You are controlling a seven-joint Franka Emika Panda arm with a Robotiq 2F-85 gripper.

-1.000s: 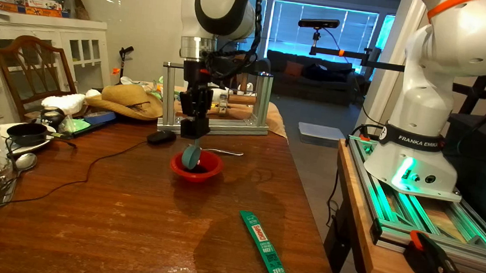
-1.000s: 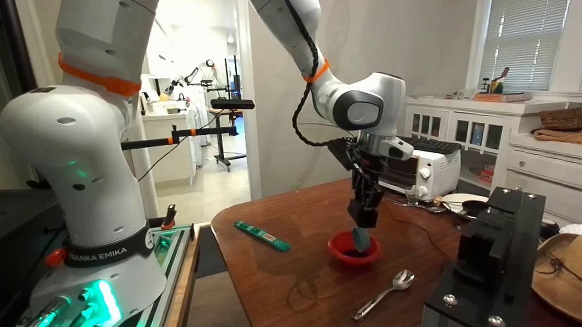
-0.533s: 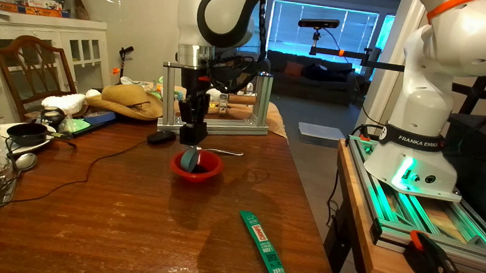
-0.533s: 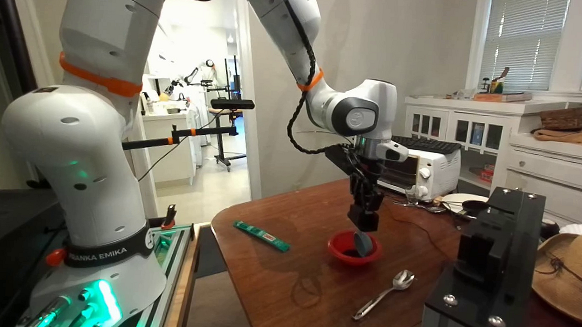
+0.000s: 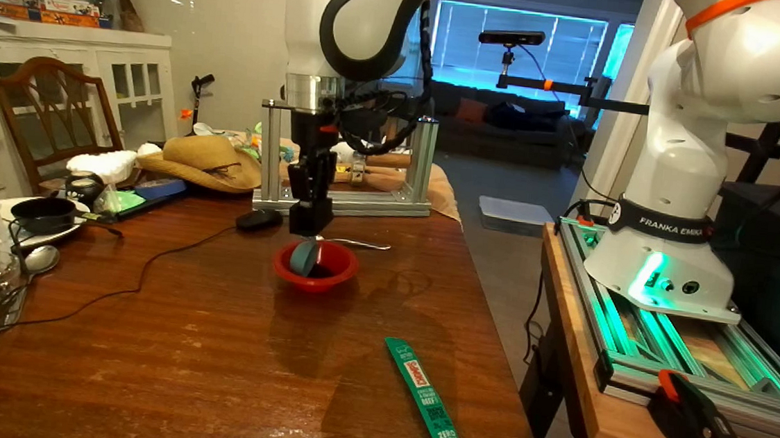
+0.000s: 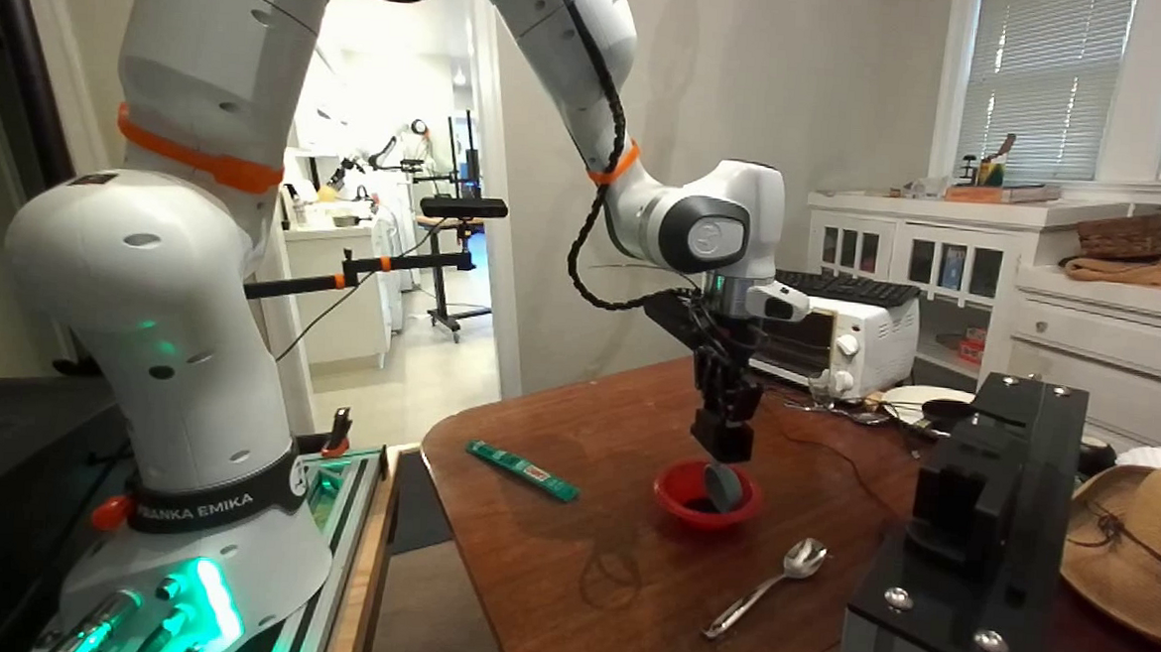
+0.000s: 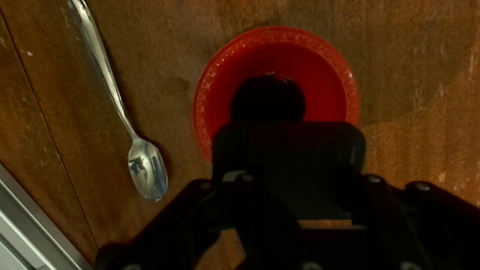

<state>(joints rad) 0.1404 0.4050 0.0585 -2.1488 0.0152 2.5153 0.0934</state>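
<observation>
Teal cup (image 5: 303, 259) tipped on edge, down in the red bowl (image 6: 704, 522), lower left of frame centre in an exterior view. My tool (image 6: 721, 445) points straight down above the bowl, clenched on the cup; exact contact hidden. Dark patch (image 7: 268, 99) in the bowl, can't tell if contents or shadow. Spoon (image 7: 148, 168) lies left of the bowl in the wrist view. Green stick packet (image 5: 426, 401) flat on the bench (image 5: 178, 348), lower right of centre in an exterior view.
</observation>
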